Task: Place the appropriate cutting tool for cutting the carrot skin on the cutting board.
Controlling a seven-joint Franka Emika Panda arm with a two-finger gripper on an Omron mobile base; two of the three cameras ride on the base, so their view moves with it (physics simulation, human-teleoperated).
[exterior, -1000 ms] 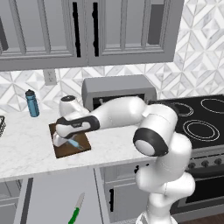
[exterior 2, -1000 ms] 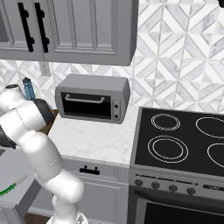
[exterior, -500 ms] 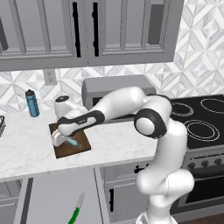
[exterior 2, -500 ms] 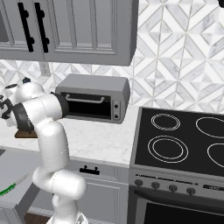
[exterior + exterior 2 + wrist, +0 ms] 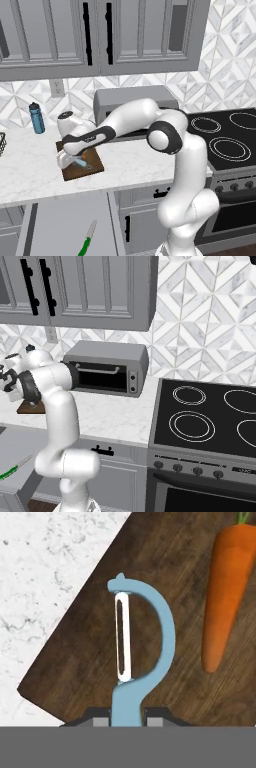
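The cutting tool, a light-blue peeler [image 5: 150, 637] with a pale blade, is held by its handle in my gripper [image 5: 127, 716], which is shut on it. It hangs low over the dark brown cutting board [image 5: 70, 662]; whether it touches the wood I cannot tell. The orange carrot [image 5: 227, 587] lies on the board, to the right of the peeler in the hand view. From the left base view, my gripper [image 5: 67, 159] is down at the left end of the cutting board [image 5: 92, 164], with the peeler [image 5: 80, 163] under it. The right base view shows the board [image 5: 27, 407] at far left.
A grey toaster oven [image 5: 130, 100] stands behind the board, its door closed [image 5: 100, 376]. A blue bottle [image 5: 36, 118] is at the back left of the counter. A green-handled knife [image 5: 86, 242] lies lower down in front. The stove [image 5: 210, 416] is to the right.
The arm's elbow has swung up and out, stretching the arm leftward. The gripper has dropped slightly toward the board's left end, still holding the peeler.
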